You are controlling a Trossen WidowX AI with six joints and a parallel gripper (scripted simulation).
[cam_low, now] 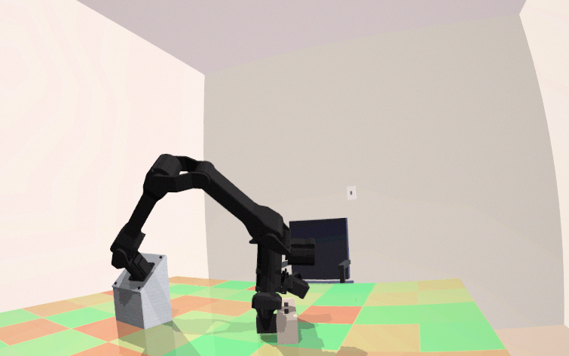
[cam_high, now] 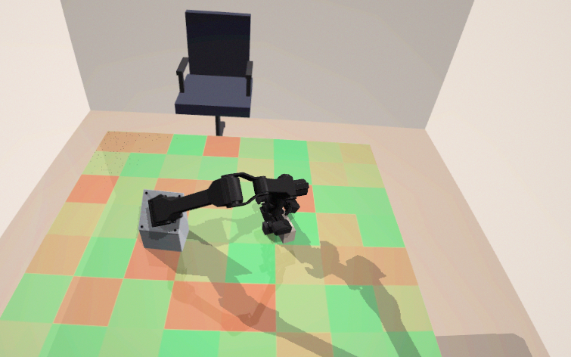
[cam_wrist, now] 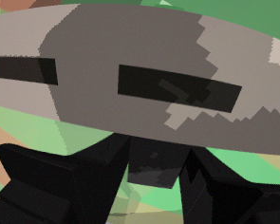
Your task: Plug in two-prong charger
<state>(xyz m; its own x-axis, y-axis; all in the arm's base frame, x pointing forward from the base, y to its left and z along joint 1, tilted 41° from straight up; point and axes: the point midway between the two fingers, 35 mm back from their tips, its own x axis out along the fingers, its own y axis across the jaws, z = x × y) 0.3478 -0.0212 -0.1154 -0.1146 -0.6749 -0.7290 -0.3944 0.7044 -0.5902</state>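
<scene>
The gripper (cam_high: 277, 228) (cam_low: 266, 324) (cam_wrist: 157, 154) points down, low over the mat, and is shut on the black charger (cam_wrist: 153, 166). In the wrist view the charger's front end meets the near edge of the pale power strip (cam_high: 288, 235) (cam_low: 287, 329) (cam_wrist: 125, 38). No prongs show; whether they are in an outlet is hidden. Two dark rectangular openings (cam_wrist: 24, 70) (cam_wrist: 177, 88) show on the strip's upper face, the right one ahead of the charger and slightly to its right. In the top and exterior views the strip stands right beside the fingers, partly behind the gripper.
The arm's grey base block (cam_high: 163, 239) (cam_low: 142, 305) stands to the left on the colored checkered mat (cam_high: 221, 305) (cam_low: 445, 318). A dark office chair (cam_high: 214, 91) (cam_low: 319, 247) stands beyond the mat's far edge. Arm shadows fall across the mat.
</scene>
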